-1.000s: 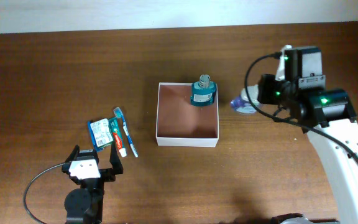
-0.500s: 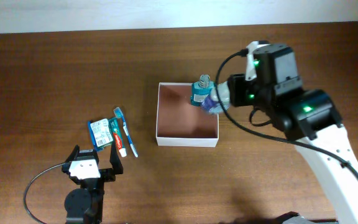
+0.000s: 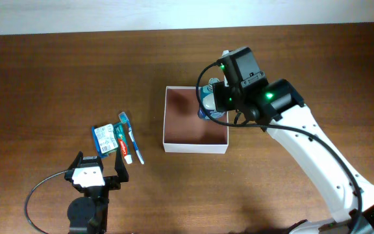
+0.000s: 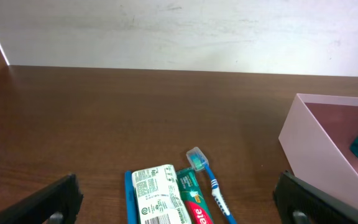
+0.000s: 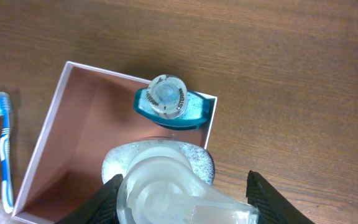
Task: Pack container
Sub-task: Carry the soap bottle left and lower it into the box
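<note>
— Where is the container (image 3: 195, 147)?
— On the brown surface (image 3: 57, 78). A teal bottle (image 5: 166, 106) stands up in one corner of it.
— And the right pincer (image 5: 182, 200)?
— Over the container, right by the teal bottle. It squeezes a clear thing (image 5: 160, 168), maybe a bottle; it looks blurry.
— And the left pincer (image 3: 98, 164)?
— Wide open, holding nothing, well away from the container. A toothbrush (image 3: 133, 140) lies nearer the container.

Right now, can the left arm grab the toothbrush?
Probably yes. The left claw is open, close by the toothbrush, with nothing between them. The toothbrush lies flat on the table right beside the toothpaste, so the claw might catch both.
</note>
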Motion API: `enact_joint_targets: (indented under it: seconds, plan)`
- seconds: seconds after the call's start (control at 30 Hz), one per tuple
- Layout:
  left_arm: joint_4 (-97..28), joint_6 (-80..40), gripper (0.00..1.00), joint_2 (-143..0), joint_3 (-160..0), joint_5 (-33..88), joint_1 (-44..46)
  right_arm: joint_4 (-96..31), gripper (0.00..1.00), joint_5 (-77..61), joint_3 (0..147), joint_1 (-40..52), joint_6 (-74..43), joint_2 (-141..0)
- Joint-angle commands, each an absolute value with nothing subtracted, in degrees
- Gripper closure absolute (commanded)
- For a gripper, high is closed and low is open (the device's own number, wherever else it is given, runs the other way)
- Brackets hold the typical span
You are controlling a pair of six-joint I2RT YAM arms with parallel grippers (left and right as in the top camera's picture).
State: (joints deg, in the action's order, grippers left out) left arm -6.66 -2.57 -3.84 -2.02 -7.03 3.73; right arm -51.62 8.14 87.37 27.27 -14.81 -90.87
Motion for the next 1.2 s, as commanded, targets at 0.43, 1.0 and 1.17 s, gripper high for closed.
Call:
enact_joint_targets:
  seconds: [0.43, 1.0, 1.17]
  plan:
    - [-6.7, -1.7, 0.01, -3.4, -1.7, -6.4, 3.5, -50.3, 0.49, 11.2, 89.5, 28.9, -15.3, -98.7]
    - [-6.7, -1.7, 0.01, -3.4, -1.7, -6.4, 3.5, -50.6, 0.48, 11.1, 89.3, 28.9, -15.4, -99.2]
    - [-6.7, -1.7, 0.00, -3.4, -1.7, -6.4, 3.5, -50.6, 0.43, 10.5, 89.3, 28.9, -15.5, -99.8]
